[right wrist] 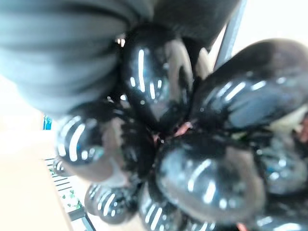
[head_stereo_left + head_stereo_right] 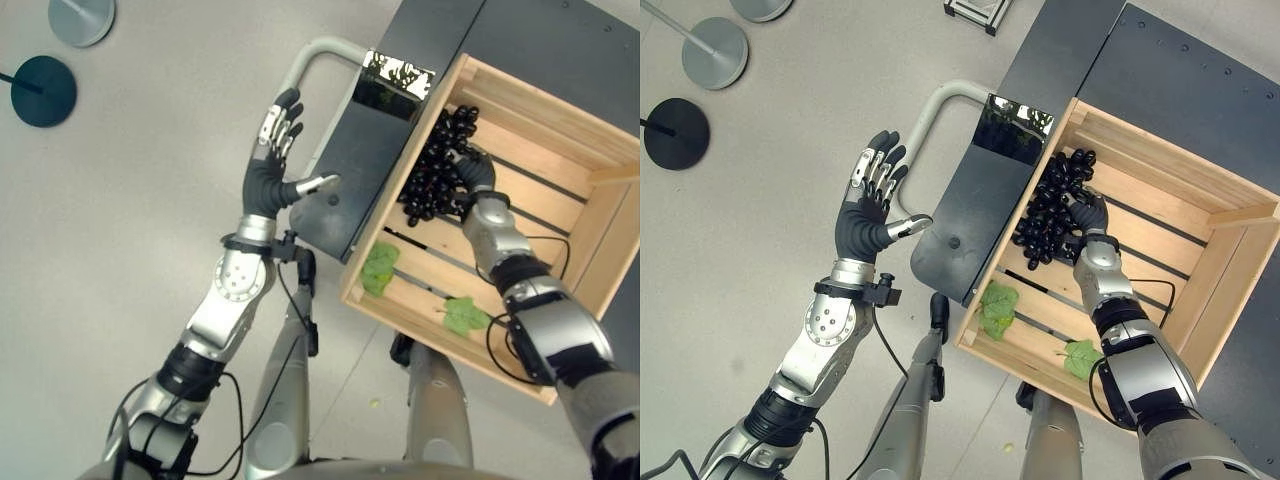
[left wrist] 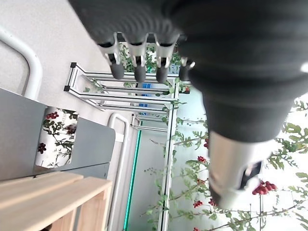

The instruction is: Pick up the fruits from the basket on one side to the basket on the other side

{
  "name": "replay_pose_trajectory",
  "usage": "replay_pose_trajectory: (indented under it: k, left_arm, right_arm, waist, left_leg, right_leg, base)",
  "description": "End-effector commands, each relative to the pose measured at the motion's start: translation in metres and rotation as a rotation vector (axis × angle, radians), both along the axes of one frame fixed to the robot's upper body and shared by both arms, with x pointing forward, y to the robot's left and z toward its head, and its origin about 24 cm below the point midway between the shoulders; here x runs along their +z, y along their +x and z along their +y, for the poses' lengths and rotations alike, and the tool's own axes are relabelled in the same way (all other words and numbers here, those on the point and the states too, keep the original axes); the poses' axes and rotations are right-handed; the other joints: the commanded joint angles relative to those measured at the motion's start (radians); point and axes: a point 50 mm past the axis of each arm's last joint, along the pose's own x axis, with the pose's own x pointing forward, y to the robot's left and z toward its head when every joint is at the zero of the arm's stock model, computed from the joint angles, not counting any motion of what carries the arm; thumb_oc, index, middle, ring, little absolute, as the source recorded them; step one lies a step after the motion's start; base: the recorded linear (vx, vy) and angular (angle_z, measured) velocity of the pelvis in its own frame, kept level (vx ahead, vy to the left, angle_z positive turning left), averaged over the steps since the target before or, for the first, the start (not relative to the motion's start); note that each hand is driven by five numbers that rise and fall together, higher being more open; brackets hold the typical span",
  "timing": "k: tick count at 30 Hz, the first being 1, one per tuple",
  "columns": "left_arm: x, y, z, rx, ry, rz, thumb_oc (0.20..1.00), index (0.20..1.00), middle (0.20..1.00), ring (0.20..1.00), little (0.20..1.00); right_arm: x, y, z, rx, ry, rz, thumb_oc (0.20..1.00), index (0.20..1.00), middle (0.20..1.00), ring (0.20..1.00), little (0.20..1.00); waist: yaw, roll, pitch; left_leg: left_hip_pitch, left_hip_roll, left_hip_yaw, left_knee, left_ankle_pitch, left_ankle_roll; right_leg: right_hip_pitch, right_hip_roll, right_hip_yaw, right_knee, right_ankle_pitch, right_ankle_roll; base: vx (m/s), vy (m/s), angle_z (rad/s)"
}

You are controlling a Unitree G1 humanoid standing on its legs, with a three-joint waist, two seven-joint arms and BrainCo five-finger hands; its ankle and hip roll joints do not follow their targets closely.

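While the left robot hand (image 2: 872, 205) hangs spread, the right robot hand (image 2: 1089, 214) grips one grape bunch (image 2: 1048, 205) beside two leaves (image 2: 995, 305) in the crate (image 2: 1160, 165).

Both eye views look steeply down from the head, a small sideways offset apart. They share the wooden crate (image 2: 520, 215), the dark cart top (image 2: 985, 205), the floor (image 2: 130, 230) and both arms. The left wrist view looks out past its robot hand (image 3: 139, 57) toward a metal frame (image 3: 120, 96) and foliage. The right wrist view sits pressed against black grapes (image 1: 192, 159), very near.
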Motion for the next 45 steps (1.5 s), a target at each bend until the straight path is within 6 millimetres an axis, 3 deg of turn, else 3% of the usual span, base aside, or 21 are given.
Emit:
replay_pose_trajectory:
  k: [1,8,17,24,33,41,42,43,44,45]
  left_arm:
    - [0.022,-0.017,-0.006,-0.045,-0.039,-0.145,1.000,1.000,1.000,1.000,1.000]
    - [0.023,-0.019,0.004,0.011,-0.021,-0.169,1.000,1.000,1.000,1.000,1.000]
    - [0.020,-0.020,0.013,0.041,-0.017,-0.165,1.000,1.000,1.000,1.000,1.000]
    - [0.018,-0.020,0.016,0.047,-0.007,-0.154,1.000,1.000,1.000,1.000,1.000]
    - [0.018,-0.020,0.022,0.062,-0.006,-0.150,1.000,1.000,1.000,1.000,1.000]
    - [0.019,-0.021,0.024,0.068,-0.004,-0.160,1.000,1.000,1.000,1.000,1.000]
    - [0.020,-0.021,0.024,0.069,-0.001,-0.165,1.000,1.000,1.000,1.000,1.000]
    - [0.020,-0.022,0.024,0.071,-0.002,-0.167,1.000,1.000,1.000,1.000,1.000]
    - [0.021,-0.022,0.026,0.090,-0.001,-0.172,1.000,1.000,1.000,1.000,1.000]
    - [0.021,-0.022,0.026,0.091,0.000,-0.172,1.000,1.000,1.000,1.000,1.000]
  right_arm:
    - [-0.044,-0.002,0.060,0.175,0.035,0.153,0.200,0.200,0.200,0.200,0.200]
    - [-0.043,-0.016,0.053,0.161,0.075,0.048,0.200,0.200,0.200,0.200,0.200]
    - [-0.087,-0.055,-0.019,-0.047,0.057,0.136,0.200,0.200,0.200,0.200,0.200]
    - [-0.114,-0.079,-0.046,-0.114,0.050,0.223,0.200,0.200,0.200,0.200,0.200]
    - [-0.126,-0.093,-0.064,-0.196,0.066,0.261,0.200,0.200,0.200,0.200,0.200]
    - [-0.124,-0.096,-0.072,-0.237,0.023,0.263,0.200,0.200,0.200,0.200,0.200]
    - [-0.122,-0.094,-0.071,-0.228,-0.022,0.268,0.420,0.420,0.420,0.420,0.420]
    - [-0.118,-0.092,-0.071,-0.225,-0.083,0.269,1.000,1.000,1.000,1.000,1.000]
    - [-0.106,-0.087,-0.065,-0.225,-0.197,0.228,1.000,1.000,1.000,1.000,1.000]
    - [-0.106,-0.088,-0.064,-0.226,-0.199,0.229,1.000,1.000,1.000,1.000,1.000]
  waist:
    - [0.023,-0.001,0.035]
    - [-0.009,-0.035,0.035]
    - [-0.050,-0.062,0.035]
    - [-0.076,-0.076,0.035]
    - [-0.090,-0.087,0.035]
    - [-0.095,-0.099,0.035]
    - [-0.094,-0.100,0.035]
    - [-0.094,-0.101,0.035]
    - [-0.095,-0.102,0.035]
    - [-0.096,-0.102,0.035]
  left_leg:
    - [0.053,-0.006,0.000,-0.010,-0.090,-0.031]
    - [0.058,0.002,0.010,-0.005,-0.095,-0.033]
    - [0.057,0.008,0.020,0.008,-0.104,-0.031]
    - [0.073,0.020,0.038,0.010,-0.107,-0.033]
    - [0.097,0.030,0.051,0.001,-0.107,-0.038]
    - [0.104,0.034,0.051,-0.002,-0.108,-0.039]
    - [0.102,0.034,0.051,-0.001,-0.108,-0.039]
    - [0.101,0.034,0.051,-0.001,-0.109,-0.039]
    - [0.100,0.035,0.051,-0.001,-0.108,-0.038]
    - [0.100,0.035,0.051,-0.001,-0.108,-0.038]
  right_leg:
    - [0.036,-0.054,0.006,-0.057,0.008,0.119]
    - [0.033,-0.048,0.017,-0.059,0.010,0.119]
    - [0.024,-0.044,0.032,-0.054,0.008,0.119]
    - [0.022,-0.033,0.047,-0.060,0.011,0.119]
    - [0.037,-0.021,0.052,-0.068,0.007,0.117]
    - [0.040,-0.014,0.053,-0.070,0.008,0.116]
    - [0.039,-0.014,0.052,-0.070,0.008,0.116]
    - [0.040,-0.014,0.053,-0.071,0.009,0.116]
    - [0.040,-0.013,0.050,-0.072,0.009,0.116]
    - [0.040,-0.014,0.050,-0.072,0.009,0.116]
  base:
    - [0.00,0.000,0.00]
    - [0.00,-0.015,0.00]
    - [0.00,-0.002,-0.01]
    - [0.00,-0.006,-0.03]
    - [0.00,-0.022,-0.05]
    - [0.00,-0.019,-0.03]
    - [0.00,0.000,0.00]
    - [0.01,-0.032,-0.01]
    - [0.00,0.000,0.00]
    - [0.01,-0.032,-0.01]
